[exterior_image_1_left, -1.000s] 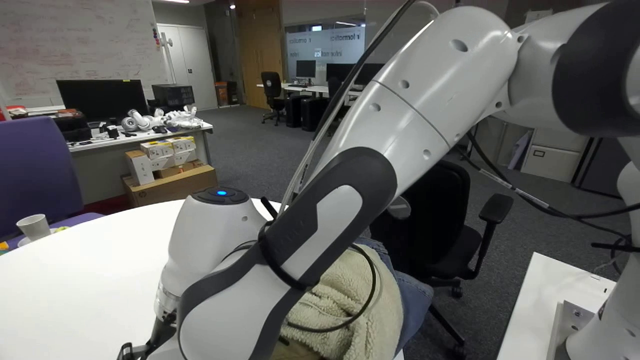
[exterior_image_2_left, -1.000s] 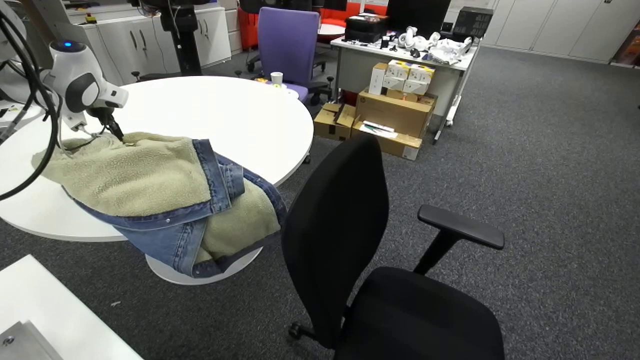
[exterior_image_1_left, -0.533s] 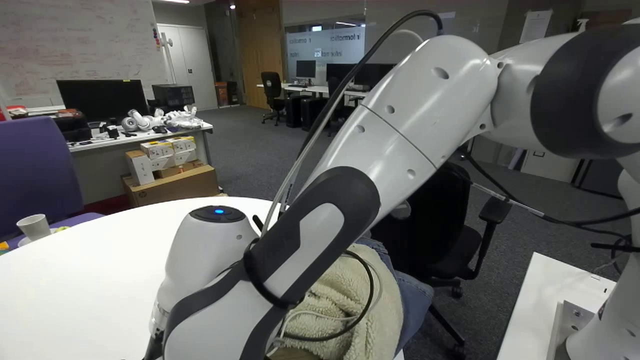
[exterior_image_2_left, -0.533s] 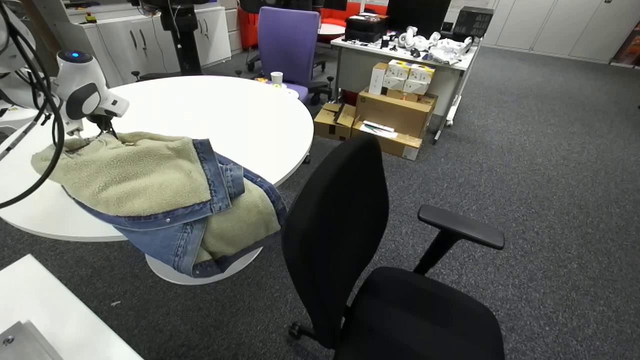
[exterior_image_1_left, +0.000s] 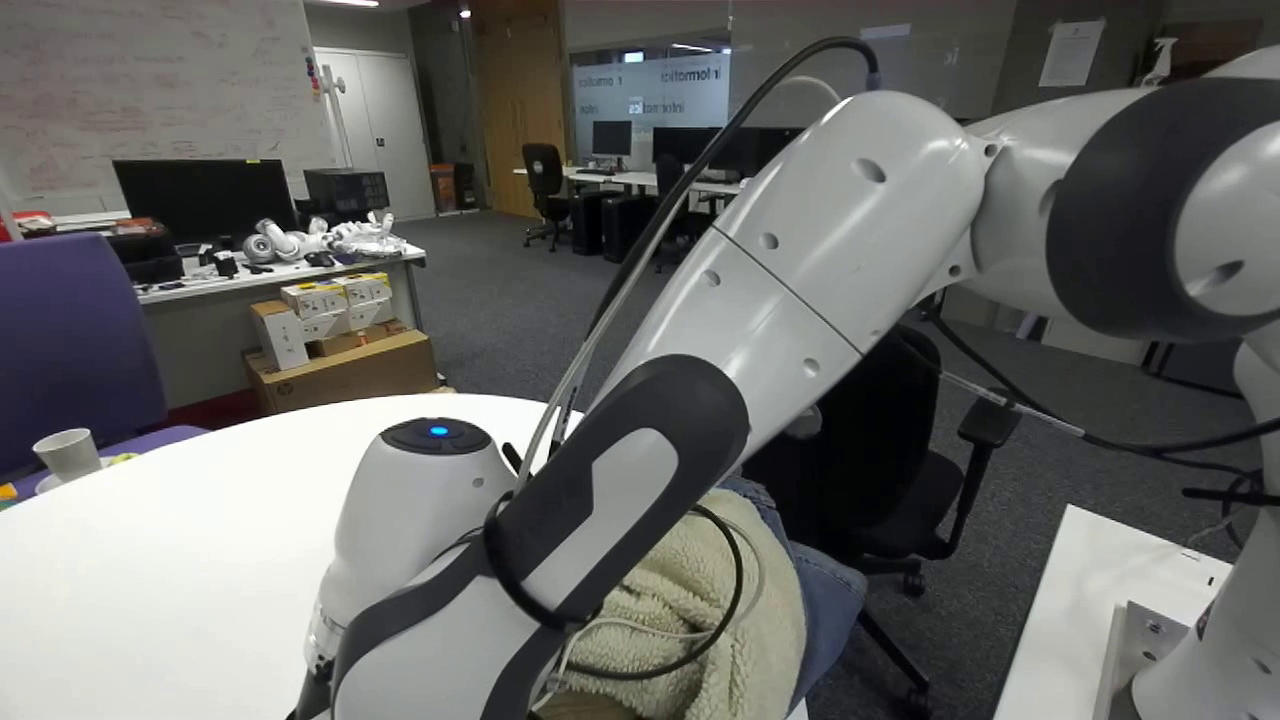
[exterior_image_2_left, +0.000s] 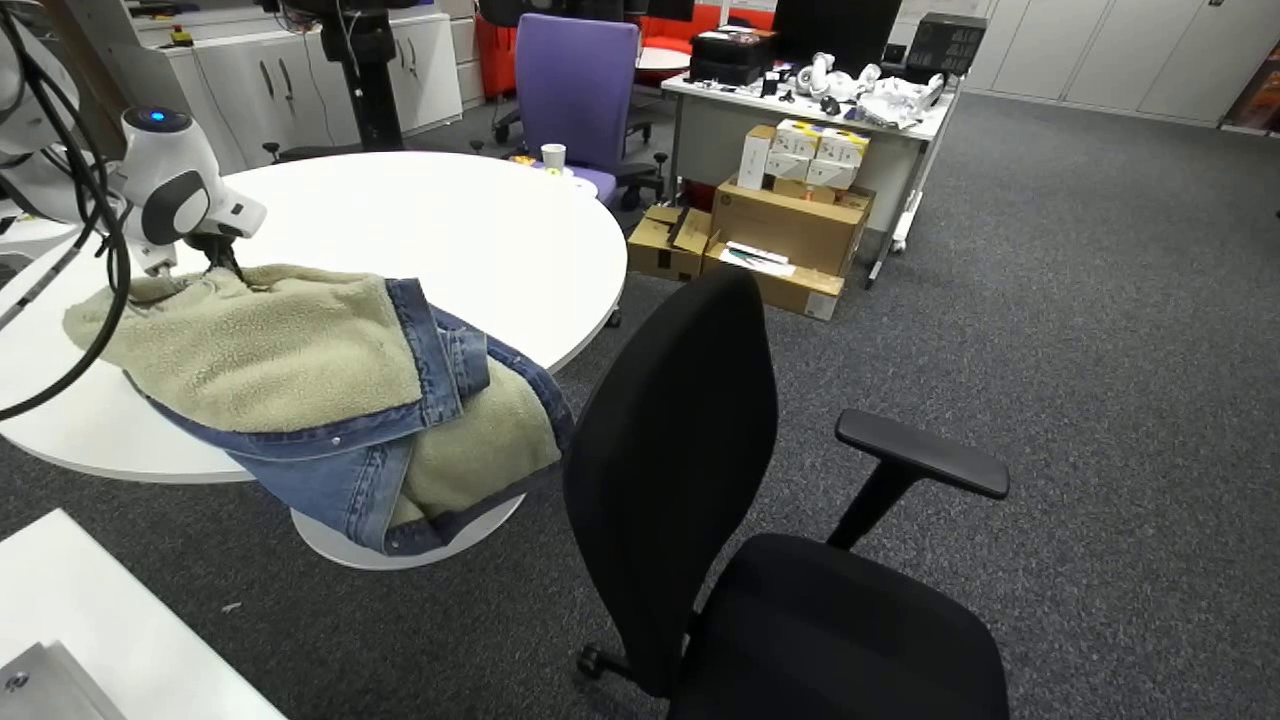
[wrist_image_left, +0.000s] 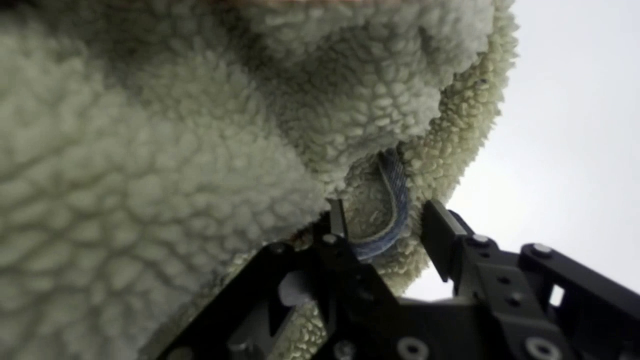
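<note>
In the wrist view my gripper (wrist_image_left: 385, 207) stands open, partway closed, over a jacket's cream fleece lining (wrist_image_left: 125, 175). Between the fingers lie some fleece and a curved blue denim loop (wrist_image_left: 397, 195); a clear gap separates the two pads, and the loop's lower end runs close to the left-hand finger. White tabletop shows beyond the right-hand finger (wrist_image_left: 445, 225). An exterior view has the jacket (exterior_image_2_left: 290, 350) spread fleece side up over the round table's edge, its denim trim hanging down. There the fingertips are sunk behind the fleece's far edge and partly hidden.
The round white table (exterior_image_2_left: 450, 200) carries the jacket. A black office chair (exterior_image_2_left: 680, 480) stands close to the hanging denim. Beyond the table are a purple chair (exterior_image_2_left: 575, 90) and a white cup (exterior_image_2_left: 553, 157). Loose cables (exterior_image_2_left: 110, 300) hang from the arm above the jacket.
The arm has come down in both exterior views, and the gripper has sunk lower behind the fleece edge. Over the last half second it shifts only slightly. The jacket stays in place.
</note>
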